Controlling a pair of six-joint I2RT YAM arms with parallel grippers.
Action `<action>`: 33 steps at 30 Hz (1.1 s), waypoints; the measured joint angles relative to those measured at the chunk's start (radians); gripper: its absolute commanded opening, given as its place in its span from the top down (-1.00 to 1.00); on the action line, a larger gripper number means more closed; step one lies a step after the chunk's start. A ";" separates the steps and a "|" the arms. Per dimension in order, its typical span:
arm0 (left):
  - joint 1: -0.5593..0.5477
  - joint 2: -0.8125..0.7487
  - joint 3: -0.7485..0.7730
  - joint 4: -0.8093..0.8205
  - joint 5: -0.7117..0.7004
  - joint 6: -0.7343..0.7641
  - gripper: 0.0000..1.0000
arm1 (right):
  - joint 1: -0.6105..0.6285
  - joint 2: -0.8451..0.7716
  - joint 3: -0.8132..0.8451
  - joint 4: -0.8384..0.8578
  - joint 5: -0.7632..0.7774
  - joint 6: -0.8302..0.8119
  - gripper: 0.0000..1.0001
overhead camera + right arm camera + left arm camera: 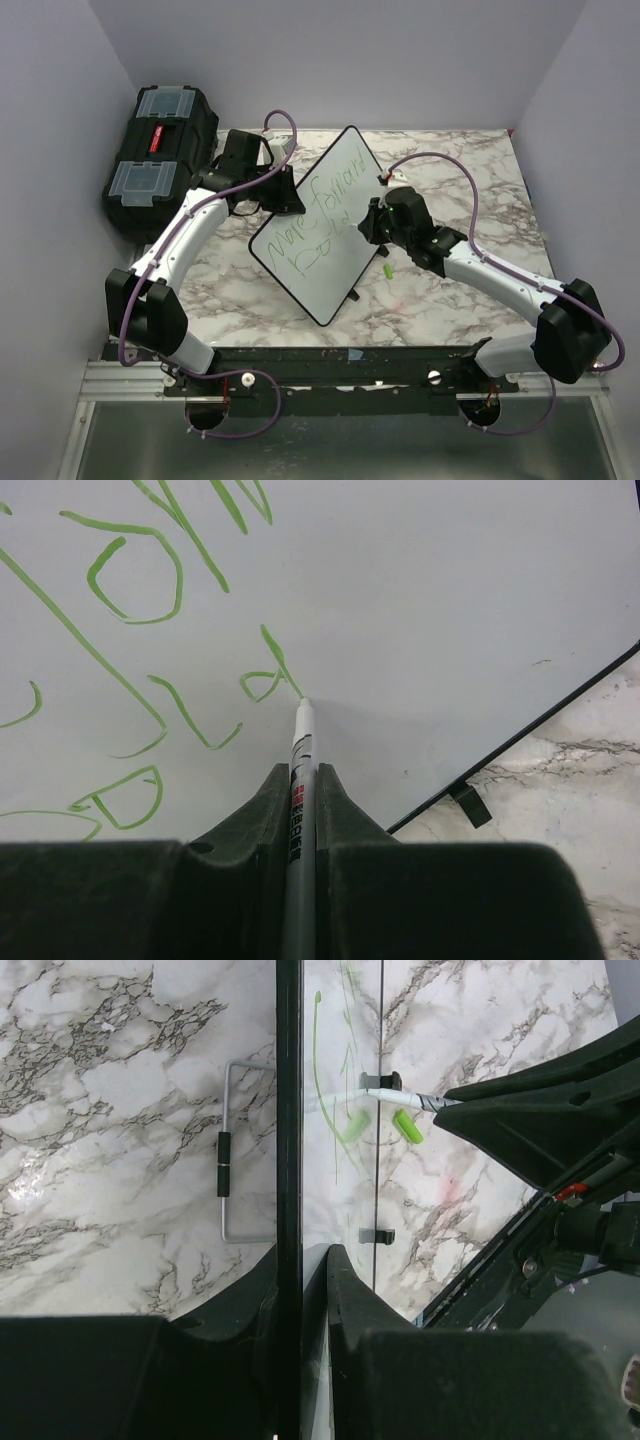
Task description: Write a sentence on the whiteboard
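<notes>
Left fingers (252,1295) tight on whiteboard (300,262) rim, right fingers (262,815) tight around marker (300,770) at sentence (325,205).

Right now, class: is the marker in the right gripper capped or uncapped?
Uncapped: the marker has its bare tip resting on the whiteboard, and what looks like its green cap lies apart on the table.

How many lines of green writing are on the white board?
2. The upper line of green marker words runs across the black-rimmed white whiteboard; the shorter lower line sits beneath it. The right gripper may hide more.
</notes>
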 measured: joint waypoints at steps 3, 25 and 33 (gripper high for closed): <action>0.000 0.000 0.000 0.000 0.000 0.000 1.00 | 0.000 -0.002 0.000 -0.002 0.001 0.000 0.99; -0.006 -0.002 0.000 0.005 0.003 0.001 1.00 | -0.035 -0.065 0.000 -0.061 0.013 -0.002 0.99; -0.007 -0.002 0.000 0.005 0.003 0.001 1.00 | -0.142 -0.065 0.000 -0.060 -0.040 0.001 0.99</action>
